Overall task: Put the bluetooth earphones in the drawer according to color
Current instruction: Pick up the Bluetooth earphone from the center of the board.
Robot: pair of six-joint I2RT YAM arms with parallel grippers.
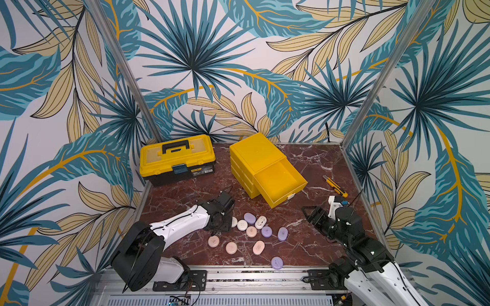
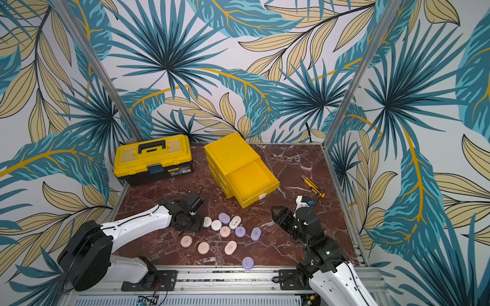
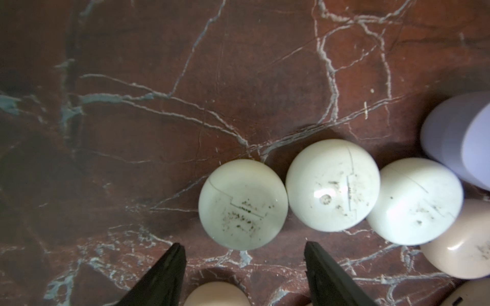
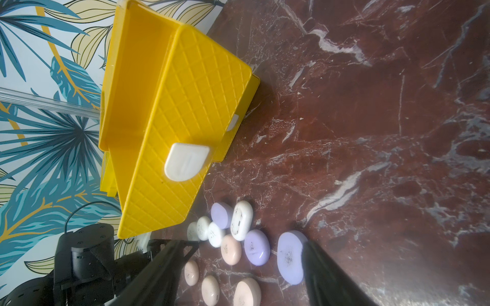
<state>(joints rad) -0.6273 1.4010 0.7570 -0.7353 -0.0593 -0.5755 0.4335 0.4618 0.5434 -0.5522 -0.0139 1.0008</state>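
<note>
- The left jaws stand spread and grip nothing, low over the bench point(image 3: 132, 79).
- Just ahead of their gap lies one white case point(image 3: 242, 204). It begins a row of three white cases set side by side, with the second point(image 3: 332, 185) and the third point(image 3: 415, 201) further along.
- The right jaws also stand spread and empty, raised off the bench. The nearest item to them is a lilac case point(image 1: 283, 234), which lies apart from them on their left.
- The bluetooth earphones point(image 1: 251, 231) number twelve: four white, four lilac and four pink. All lie on the bench between the two sets of jaws.
- Eleven form a loose cluster. One lilac case point(image 1: 276, 263) lies alone at the front edge.
- Beyond both sets of jaws stands one yellow chest point(image 1: 254, 153) with three drawers. The top drawer point(image 1: 278, 182) is pulled out and the two lower ones are shut.
- One toolbox point(image 1: 177, 159) stands beyond the left jaws.
- One utility knife point(image 1: 336, 186) lies beyond the right jaws.
</note>
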